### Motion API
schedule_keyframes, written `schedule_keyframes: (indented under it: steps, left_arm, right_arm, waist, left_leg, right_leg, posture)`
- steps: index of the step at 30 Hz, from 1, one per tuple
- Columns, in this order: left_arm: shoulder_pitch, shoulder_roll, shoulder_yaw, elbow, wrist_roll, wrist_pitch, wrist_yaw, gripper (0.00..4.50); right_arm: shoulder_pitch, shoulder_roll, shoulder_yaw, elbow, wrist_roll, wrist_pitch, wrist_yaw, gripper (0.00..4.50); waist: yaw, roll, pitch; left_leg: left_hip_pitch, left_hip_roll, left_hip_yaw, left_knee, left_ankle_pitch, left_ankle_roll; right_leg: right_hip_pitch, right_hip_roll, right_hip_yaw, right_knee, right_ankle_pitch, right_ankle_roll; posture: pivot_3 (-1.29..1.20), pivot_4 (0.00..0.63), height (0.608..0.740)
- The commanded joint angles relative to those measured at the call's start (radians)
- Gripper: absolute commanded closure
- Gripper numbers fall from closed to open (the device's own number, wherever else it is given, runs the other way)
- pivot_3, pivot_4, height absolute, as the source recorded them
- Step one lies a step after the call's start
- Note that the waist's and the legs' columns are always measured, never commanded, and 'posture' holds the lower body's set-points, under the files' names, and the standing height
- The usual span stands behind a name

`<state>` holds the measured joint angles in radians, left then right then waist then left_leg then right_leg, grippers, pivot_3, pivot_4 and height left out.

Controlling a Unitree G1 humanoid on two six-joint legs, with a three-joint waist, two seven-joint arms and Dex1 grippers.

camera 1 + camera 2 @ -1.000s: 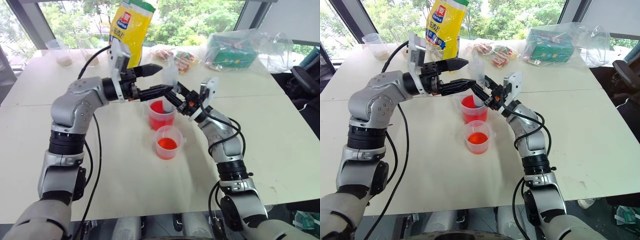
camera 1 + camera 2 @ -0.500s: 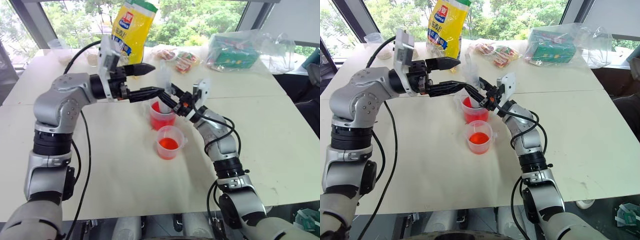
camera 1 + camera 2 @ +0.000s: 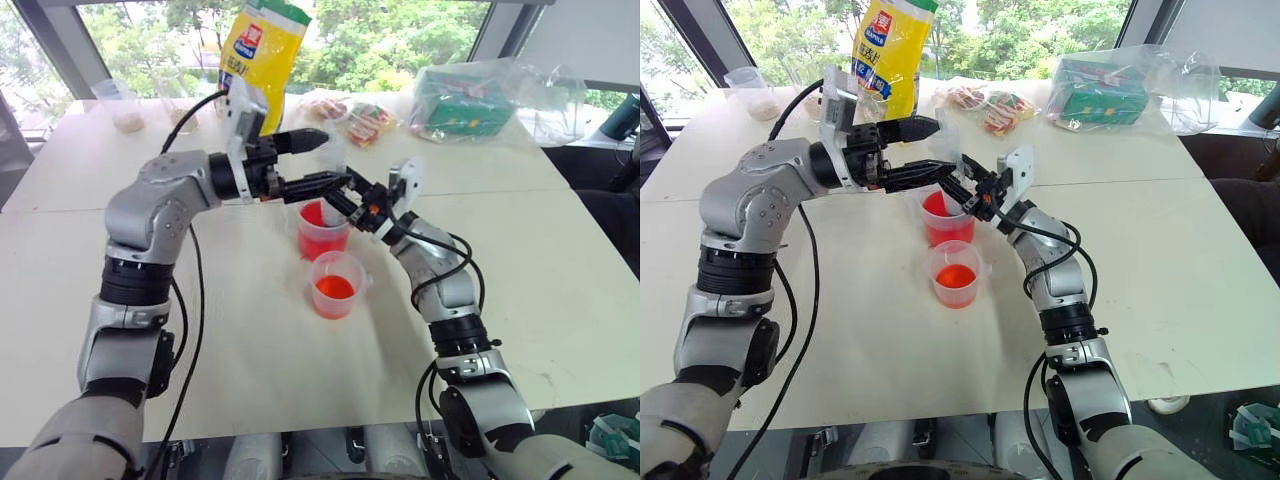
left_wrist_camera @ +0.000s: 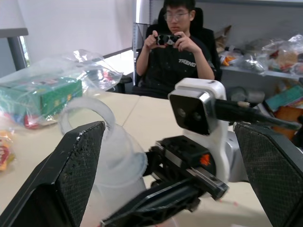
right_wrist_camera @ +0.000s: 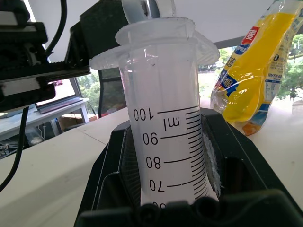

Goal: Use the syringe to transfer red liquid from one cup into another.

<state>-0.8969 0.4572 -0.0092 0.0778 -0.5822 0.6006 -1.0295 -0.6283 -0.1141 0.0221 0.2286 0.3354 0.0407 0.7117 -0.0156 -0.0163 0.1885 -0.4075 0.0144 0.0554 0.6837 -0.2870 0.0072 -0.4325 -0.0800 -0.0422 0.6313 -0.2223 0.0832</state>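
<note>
syringe (image 5: pixel 165 118) stands upright near the middle of the head view, clamped by its clear barrel in the right tool (image 3: pixel 962 190), whose two black fingers are shut on it just below the flange – the scale marks run up the barrel in the right wrist view. it hangs over the taller cup (image 3: pixel 947 222), the one tinted red at picture centre, with its lower end down inside the rim; whether the tip reaches the red liquid (image 3: pixel 939 212) cannot be told. holding the barrel low leaves the white plunger free at the top, and that looks to be why the left tool (image 3: pixel 925 151) comes in from the left with its fingers wide apart, one above and one below – the plunger's ring sits beyond the tip of the left-hand one in the left wrist view, not yet gripped. the shorter cup (image 3: pixel 956 274) stands just in front on the white table (image 3: pixel 1200 250), already holding some red liquid. a yellow bag (image 3: pixel 885 50) stands at the upper left, and a person (image 4: pixel 177 52) sits beyond the table.
</note>
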Motion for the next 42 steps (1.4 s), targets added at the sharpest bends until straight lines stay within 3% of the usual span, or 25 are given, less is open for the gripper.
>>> schedule_keyframes:
  steps: [1,11,14,21,42]
  left_arm:
    - [-0.024,0.005,0.006,0.006,0.016,-0.021,-0.002,0.00]
    - [-0.054,-0.038,0.007,0.058,0.027,-0.043,0.021,0.00]
    - [-0.061,-0.060,0.000,0.062,0.036,-0.046,0.033,0.81]
    - [-0.064,-0.087,-0.006,0.071,0.058,-0.056,0.048,4.37]
    - [-0.190,-0.059,0.075,0.170,0.082,-0.120,0.071,4.45]
  right_arm:
    - [-0.011,0.005,0.006,-0.046,0.005,-0.011,0.002,3.10]
    - [-0.009,0.002,0.018,-0.056,0.006,-0.002,0.009,3.10]
    - [-0.008,0.004,0.021,-0.058,0.004,-0.001,0.008,3.10]
    - [0.000,0.005,0.026,-0.064,0.003,0.001,0.008,3.10]
    - [0.033,0.000,0.051,-0.049,-0.004,0.024,0.038,3.10]
  waist:
    - [-0.001,0.000,0.000]
    - [0.001,0.000,0.000]
    - [0.001,0.000,0.000]
    - [0.001,0.000,0.000]
    - [0.001,0.000,0.000]
  left_leg:
    - [0.000,0.000,0.000,0.000,0.000,0.000]
    - [0.000,0.000,0.000,0.000,0.000,0.000]
    - [0.000,0.000,0.000,0.000,0.000,0.000]
    - [0.000,0.000,0.000,0.000,0.000,0.000]
    - [0.000,0.000,0.000,0.000,0.000,0.000]
  right_leg:
    - [0.000,0.000,0.000,0.000,0.000,0.000]
    - [0.000,0.000,0.000,0.000,0.000,0.000]
    - [0.000,0.000,0.000,0.000,0.000,0.000]
    - [0.000,0.000,0.000,0.000,0.000,0.000]
    - [0.000,0.000,0.000,0.000,0.000,0.000]
  posture:
    - [0.00,0.150,0.740]
    - [0.00,0.150,0.740]
    - [0.00,0.150,0.740]
    - [0.00,0.150,0.740]
    - [0.00,0.150,0.740]
